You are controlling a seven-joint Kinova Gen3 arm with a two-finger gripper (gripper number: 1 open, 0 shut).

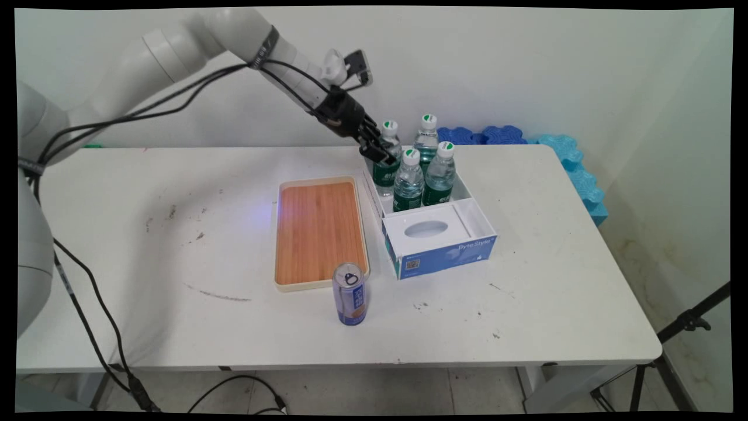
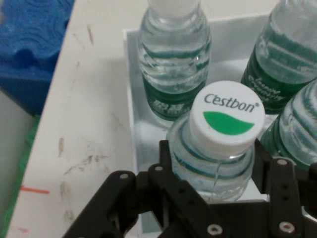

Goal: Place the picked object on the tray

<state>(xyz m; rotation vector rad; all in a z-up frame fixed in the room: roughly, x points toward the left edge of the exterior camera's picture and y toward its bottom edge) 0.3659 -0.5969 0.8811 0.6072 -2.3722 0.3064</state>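
Note:
My gripper reaches into the white and blue box at the table's far middle. It is shut around the shoulder of the back-left water bottle, just under its cap. That bottle has a white Cestbon cap with a green leaf and a green label, and it stands upright in the box with a black finger pressed against each side. Three more bottles of the same kind stand beside it: one to the right and two in front.
A wooden tray with a cream rim lies left of the box. A blue drink can stands at the tray's near corner. Blue foam pieces are piled off the table's far right edge. The box's front part has an oval opening.

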